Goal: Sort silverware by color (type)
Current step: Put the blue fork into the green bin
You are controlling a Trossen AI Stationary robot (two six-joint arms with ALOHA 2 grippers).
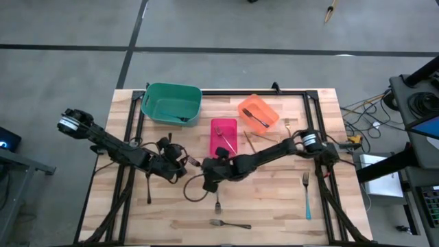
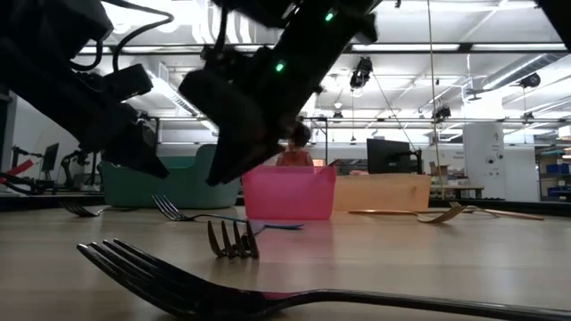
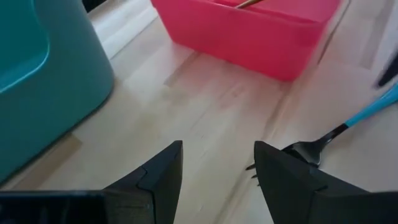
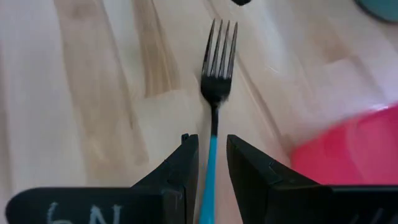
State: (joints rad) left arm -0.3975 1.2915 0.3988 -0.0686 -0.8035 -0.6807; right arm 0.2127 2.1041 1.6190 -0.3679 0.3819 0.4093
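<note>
Fork point(image 4: 217, 74): blue handle sat between right gripper point(image 4: 212, 163) fingers, narrowly parted, grip unclear.
Left gripper point(image 3: 217, 177): fingers spread, empty.
Tip: lift level, w/ 2 pads square on handle.

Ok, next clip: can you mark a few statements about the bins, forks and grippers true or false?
1. The orange bin holds a dark fork. True.
2. The left gripper is clamped on a fork. False: it is open and empty, above bare table.
3. The teal bin stands between the other two bins. False: the pink bin is the middle one.
4. The right gripper is at a blue-handled fork. True.
5. All forks are already in bins. False: several lie on the table, including a lone blue-handled fork on its right side.
</note>
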